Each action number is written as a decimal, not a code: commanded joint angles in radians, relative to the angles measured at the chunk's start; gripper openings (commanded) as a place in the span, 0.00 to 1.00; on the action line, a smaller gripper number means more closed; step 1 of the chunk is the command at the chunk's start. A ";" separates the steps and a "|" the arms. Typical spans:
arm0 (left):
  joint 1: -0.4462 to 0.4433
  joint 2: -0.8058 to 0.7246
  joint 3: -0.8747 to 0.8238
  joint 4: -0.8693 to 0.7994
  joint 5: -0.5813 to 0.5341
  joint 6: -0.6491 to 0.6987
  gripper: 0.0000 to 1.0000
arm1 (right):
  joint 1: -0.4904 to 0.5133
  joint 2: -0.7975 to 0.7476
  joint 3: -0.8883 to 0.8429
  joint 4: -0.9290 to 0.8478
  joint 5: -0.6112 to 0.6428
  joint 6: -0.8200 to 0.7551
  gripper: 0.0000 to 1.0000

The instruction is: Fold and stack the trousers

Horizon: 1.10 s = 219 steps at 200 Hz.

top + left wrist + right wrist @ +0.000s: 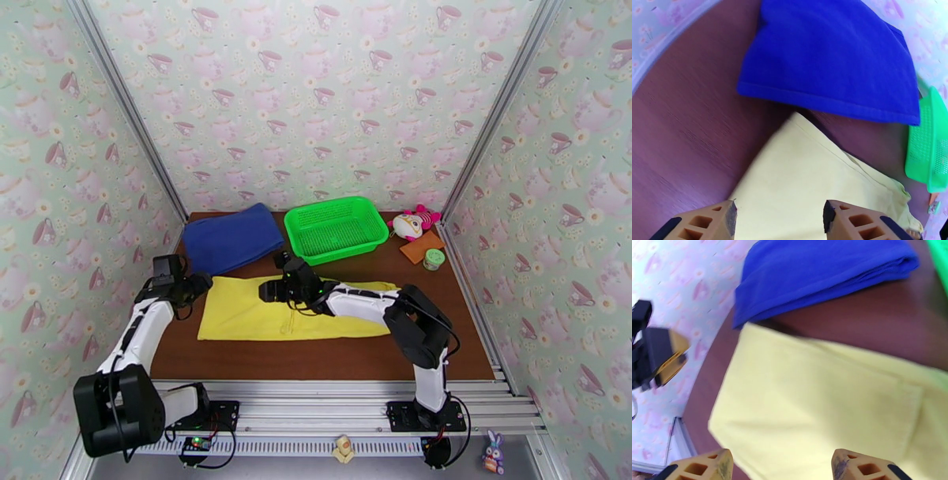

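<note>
- trousers: flat on the counter, centre-front
- folded cloth: behind the trousers, left
- basket: right of the folded cloth, behind the trousers
- plush toy: right of the basket

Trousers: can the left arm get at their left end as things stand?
Likely yes: the left gripper hangs open right over that end of the trousers, with nothing between; the blue cloth lies farther back.

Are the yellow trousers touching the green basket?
Apart. The top external view shows a strip of bare table between the trousers and the green basket.
</note>
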 commanded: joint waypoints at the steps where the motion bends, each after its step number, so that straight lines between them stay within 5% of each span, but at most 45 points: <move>1: 0.026 0.117 0.038 0.013 -0.016 0.080 0.59 | -0.008 0.059 -0.033 0.032 -0.090 0.071 0.69; 43: 0.034 0.241 0.042 0.045 0.158 0.148 0.57 | -0.012 0.077 -0.058 -0.050 -0.025 0.020 0.69; 117: 0.042 0.340 0.050 0.001 0.169 0.176 0.54 | -0.015 0.093 -0.082 -0.080 -0.043 0.021 0.70; 160: 0.043 0.360 0.044 0.005 0.238 0.174 0.31 | -0.017 0.088 -0.095 -0.070 -0.045 0.026 0.70; 188: 0.043 0.356 0.047 -0.003 0.279 0.158 0.00 | -0.020 0.072 -0.102 -0.071 -0.040 0.027 0.70; 219: 0.032 0.262 0.065 -0.096 0.290 0.143 0.00 | -0.049 -0.015 -0.170 -0.033 -0.033 0.021 0.71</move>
